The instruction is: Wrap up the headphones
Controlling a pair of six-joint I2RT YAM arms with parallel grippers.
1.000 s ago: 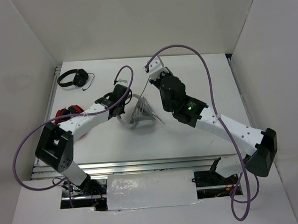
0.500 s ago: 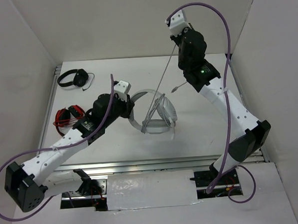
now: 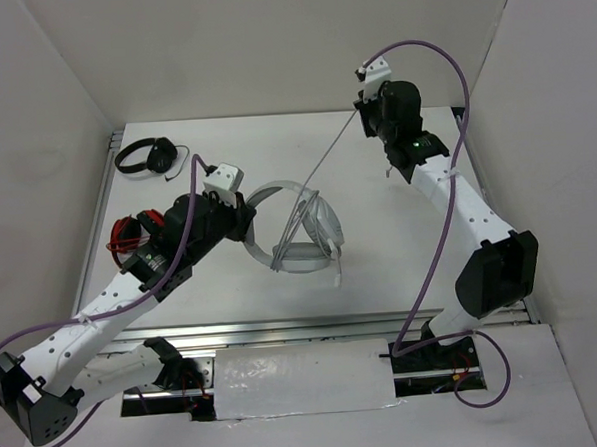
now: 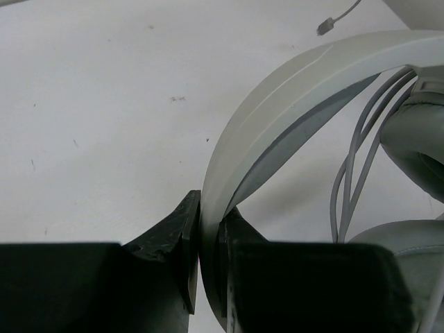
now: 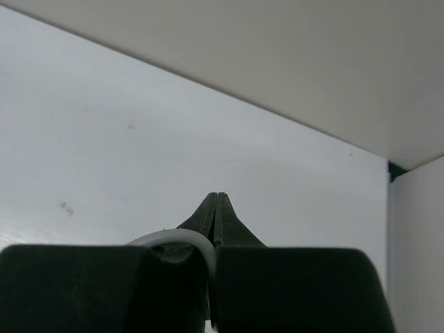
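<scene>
The light grey headphones (image 3: 304, 233) hang in the air over the table's middle, earcups to the right. My left gripper (image 3: 249, 221) is shut on their wide headband (image 4: 277, 104); in the left wrist view the jaws (image 4: 208, 239) pinch its edge, and the earcups (image 4: 416, 139) show at the right. The thin grey cable (image 3: 325, 162) runs taut from the earcups up to my right gripper (image 3: 362, 110), which is raised at the far right and shut on it. In the right wrist view the jaws (image 5: 217, 198) are closed, with a bend of cable (image 5: 187, 239) beside them. Cable strands (image 4: 354, 173) cross the headband, and the plug (image 4: 326, 28) lies beyond it.
Smaller black headphones (image 3: 147, 154) lie at the far left corner. A red wire bundle (image 3: 129, 232) lies at the left edge beside my left arm. White walls enclose the table on three sides.
My right gripper pulled the cable away to the far right, then dropped a little. My left arm swung and shifted the headphones slightly left, still gripping the headband.
</scene>
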